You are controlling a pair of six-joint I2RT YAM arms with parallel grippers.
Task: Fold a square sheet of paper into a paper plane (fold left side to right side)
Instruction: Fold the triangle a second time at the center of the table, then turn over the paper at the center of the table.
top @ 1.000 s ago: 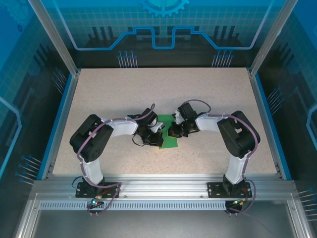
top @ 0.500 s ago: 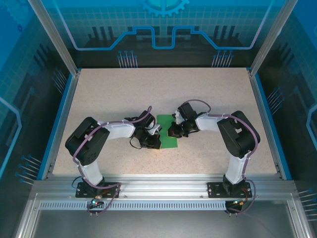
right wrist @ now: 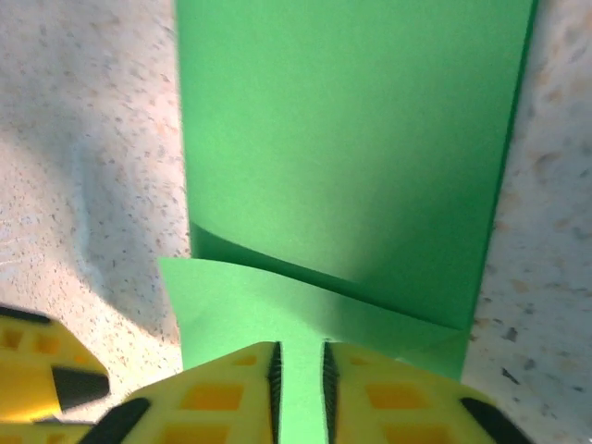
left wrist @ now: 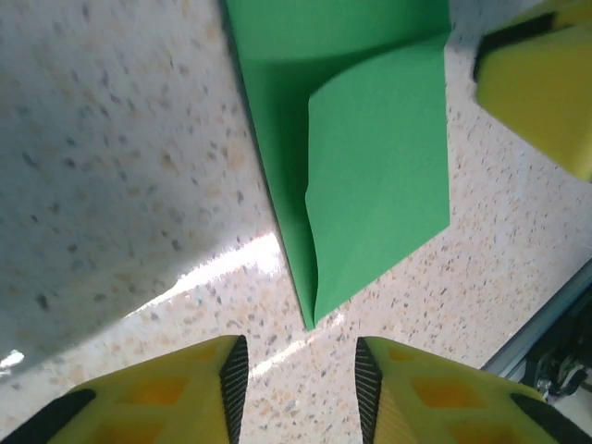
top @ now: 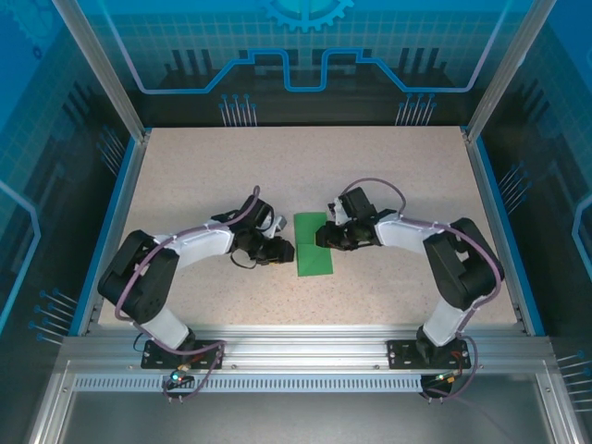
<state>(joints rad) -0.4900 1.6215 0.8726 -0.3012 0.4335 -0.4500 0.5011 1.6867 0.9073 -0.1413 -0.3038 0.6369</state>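
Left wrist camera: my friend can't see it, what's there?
A folded sheet of bright green paper lies on the speckled beige table, its top flap bulging slightly. The two yellow fingers of the left gripper stand open at the bottom, just short of the paper's corner.

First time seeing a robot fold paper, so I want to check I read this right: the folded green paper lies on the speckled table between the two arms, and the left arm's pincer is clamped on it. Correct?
Not quite. The left pincer is open and holds nothing, as the left wrist view shows. The green paper lies on the table just ahead of it. The rest holds.
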